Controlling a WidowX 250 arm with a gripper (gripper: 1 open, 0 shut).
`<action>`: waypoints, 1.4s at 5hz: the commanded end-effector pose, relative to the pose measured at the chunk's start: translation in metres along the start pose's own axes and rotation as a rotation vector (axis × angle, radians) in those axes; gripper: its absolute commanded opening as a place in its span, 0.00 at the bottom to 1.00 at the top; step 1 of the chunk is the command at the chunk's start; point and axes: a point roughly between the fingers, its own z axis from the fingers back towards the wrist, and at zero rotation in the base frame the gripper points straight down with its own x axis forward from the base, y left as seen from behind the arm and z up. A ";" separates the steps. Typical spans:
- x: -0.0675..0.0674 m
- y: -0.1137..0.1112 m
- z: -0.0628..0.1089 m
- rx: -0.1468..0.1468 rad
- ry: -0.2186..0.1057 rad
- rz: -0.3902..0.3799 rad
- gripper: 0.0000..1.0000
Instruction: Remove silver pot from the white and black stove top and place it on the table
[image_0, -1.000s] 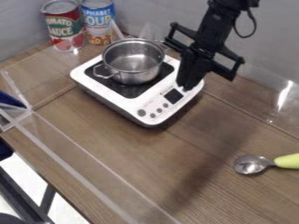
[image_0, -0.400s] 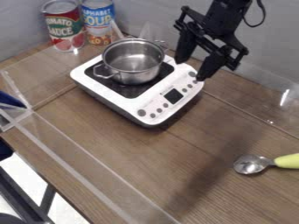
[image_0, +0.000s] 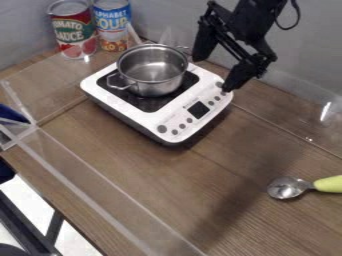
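The silver pot (image_0: 150, 70) stands upright on the black glass of the white stove top (image_0: 131, 108), at the back left of the brown table (image_0: 227, 170). My gripper (image_0: 214, 68) hangs just right of the pot, over the stove's right edge, pointing steeply down. It is open, with one black finger (image_0: 199, 42) near the pot's rim and the other (image_0: 235, 76) over the stove's right corner. Nothing is between the fingers, and they are apart from the pot.
Two labelled food cans (image_0: 70, 28) (image_0: 112, 22) stand behind the stove at the back left. A spoon with a yellow-green handle (image_0: 299, 187) lies at the right. A clear plastic barrier (image_0: 60, 150) runs along the table's left front, with a blue item (image_0: 11, 125) beyond it.
The gripper went from shut to wide open. It rolled and shifted slightly up and left, toward the pot. The pot stayed in place.
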 end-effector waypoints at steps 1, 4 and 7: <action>-0.007 0.024 0.006 0.030 -0.021 -0.005 1.00; -0.007 0.032 -0.040 0.031 0.043 0.017 1.00; -0.006 0.012 -0.047 0.024 0.098 0.129 0.00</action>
